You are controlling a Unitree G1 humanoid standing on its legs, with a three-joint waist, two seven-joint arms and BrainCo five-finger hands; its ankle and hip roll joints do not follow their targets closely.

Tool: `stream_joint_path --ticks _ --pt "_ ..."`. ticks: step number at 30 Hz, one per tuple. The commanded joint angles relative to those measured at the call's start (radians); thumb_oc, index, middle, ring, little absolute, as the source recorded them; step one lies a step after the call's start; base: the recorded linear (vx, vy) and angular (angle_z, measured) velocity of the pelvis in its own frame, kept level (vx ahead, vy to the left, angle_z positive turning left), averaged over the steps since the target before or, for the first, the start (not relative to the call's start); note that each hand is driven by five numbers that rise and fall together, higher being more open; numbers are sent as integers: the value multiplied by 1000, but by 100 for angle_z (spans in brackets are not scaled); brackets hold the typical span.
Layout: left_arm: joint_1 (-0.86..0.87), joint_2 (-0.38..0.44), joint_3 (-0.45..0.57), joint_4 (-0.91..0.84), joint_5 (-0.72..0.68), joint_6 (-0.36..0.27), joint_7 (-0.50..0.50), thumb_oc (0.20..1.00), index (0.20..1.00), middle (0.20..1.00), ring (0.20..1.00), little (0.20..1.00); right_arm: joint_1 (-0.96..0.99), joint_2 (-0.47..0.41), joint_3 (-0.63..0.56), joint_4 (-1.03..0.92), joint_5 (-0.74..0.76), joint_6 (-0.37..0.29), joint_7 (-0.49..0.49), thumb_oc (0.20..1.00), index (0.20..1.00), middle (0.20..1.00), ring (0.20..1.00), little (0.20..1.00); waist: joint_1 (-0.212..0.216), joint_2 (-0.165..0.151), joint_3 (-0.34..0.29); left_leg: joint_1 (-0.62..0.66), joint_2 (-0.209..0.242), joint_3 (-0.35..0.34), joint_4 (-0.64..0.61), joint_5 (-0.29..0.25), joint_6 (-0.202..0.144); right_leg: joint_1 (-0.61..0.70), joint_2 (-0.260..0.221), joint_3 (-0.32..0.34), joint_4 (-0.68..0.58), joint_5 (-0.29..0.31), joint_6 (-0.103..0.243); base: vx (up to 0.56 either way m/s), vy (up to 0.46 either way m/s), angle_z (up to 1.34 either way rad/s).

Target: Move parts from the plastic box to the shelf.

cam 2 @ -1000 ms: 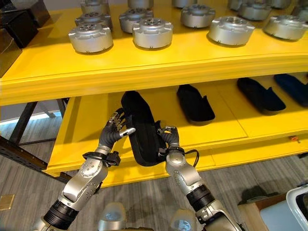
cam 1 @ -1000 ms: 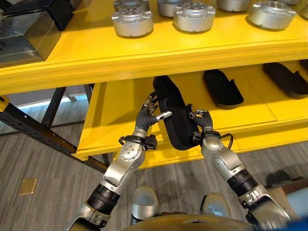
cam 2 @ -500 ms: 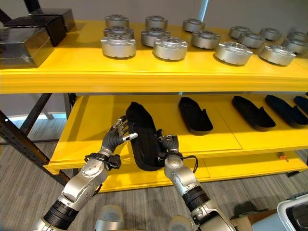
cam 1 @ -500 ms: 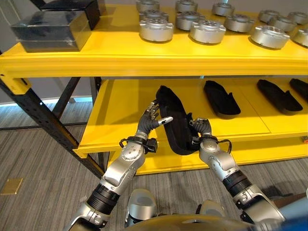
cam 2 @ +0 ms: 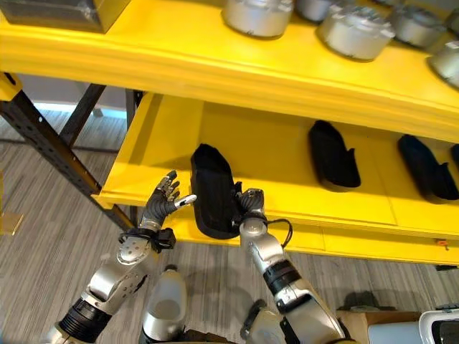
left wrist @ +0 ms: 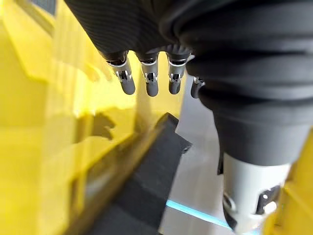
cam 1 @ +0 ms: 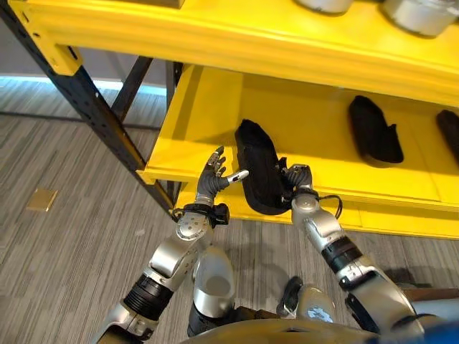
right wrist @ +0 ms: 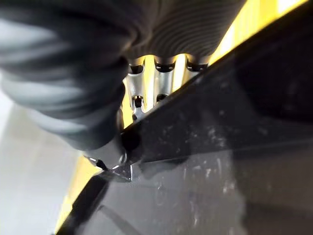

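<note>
Now the black part [cam 1: 259, 174] is held up in my right hand in front of the lower shelf [cam 1: 208, 161], its near end over the front edge, where before it stood more upright between my two hands. The view itself has also tilted down since then. I judge the part must still be moved over the shelf and set down. My left hand [cam 1: 214, 179] has come off the part and sits just beside it, fingers straight, holding nothing. My right hand [cam 1: 296, 177] still touches the part's right side, fingers curled around its edge.
</note>
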Motion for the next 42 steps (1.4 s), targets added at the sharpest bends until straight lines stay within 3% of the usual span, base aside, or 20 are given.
stream_joint_path --ticks 1,8,13,17,22,27,32,34,36,42 --pt "-48 -18 -14 -97 -61 -103 -30 1000 1000 1000 1000 1000 -103 -10 -78 -3 14 -69 -45 200 200 200 200 200 -11 12 -51 28 24 73 -81 139 14 -58 10 -42 110 53 23 -99 -31 4" --pt "-161 24 -68 -93 -52 -120 -191 1000 1000 1000 1000 1000 -254 -61 -132 114 59 -101 -103 200 200 200 200 200 1 9 4 -32 37 71 -40 126 13 -99 11 -55 145 50 29 -89 -9 4" --pt "-230 38 -114 -47 -78 -113 -219 1000 1000 1000 1000 1000 -361 -117 -152 211 4 -82 -117 200 200 200 200 200 -5 22 11 -87 35 70 -26 124 16 -163 7 -51 186 41 30 -74 68 0" --pt "-263 50 -146 -17 -104 -146 -286 1000 1000 1000 1000 1000 -421 -186 -147 269 -22 -65 -110 200 200 200 200 200 -10 32 11 -139 36 69 -12 123 19 -220 1 -52 212 39 31 -46 54 0" --pt "-293 59 -182 -4 -125 -189 -343 1000 1000 1000 1000 1000 -474 -241 -123 300 -93 -88 -76 200 200 200 200 200 -18 42 11 -198 39 72 -6 121 20 -286 0 -49 230 34 28 -78 47 -3" --pt "-366 90 -225 14 -191 -299 -273 1000 1000 1000 1000 1000 -608 -322 -45 320 -131 -98 -90 200 200 200 200 200 -28 65 11 -339 34 75 4 120 22 -444 -10 -31 275 9 24 -241 101 -3" --pt "-443 96 -226 21 -201 -344 -182 1000 1000 1000 1000 1000 -705 -368 12 354 -115 -125 -107 200 200 200 200 200 -27 73 11 -438 28 69 20 116 27 -540 -17 -34 302 -7 18 -181 40 -2" --pt "-492 106 -206 5 -184 -390 -140 1000 1000 1000 1000 1000 -770 -394 52 362 -114 -136 -121 200 200 200 200 200 -22 77 11 -510 28 57 32 116 26 -604 -24 -42 316 -17 10 -227 -1 4" --pt "-495 98 -193 -3 -175 -408 -171 1000 1000 1000 1000 1000 -792 -407 79 355 -112 -135 -133 200 200 200 200 200 -18 72 11 -519 27 48 49 83 22 -613 -28 -35 339 -50 18 -55 -29 12" --pt "-508 77 -182 -11 -169 -421 -221 1000 1000 1000 1000 1000 -862 -423 122 352 -98 -124 -158 200 200 200 200 200 -13 70 11 -571 35 42 55 83 23 -661 -30 -35 345 -58 7 -57 -3 9"
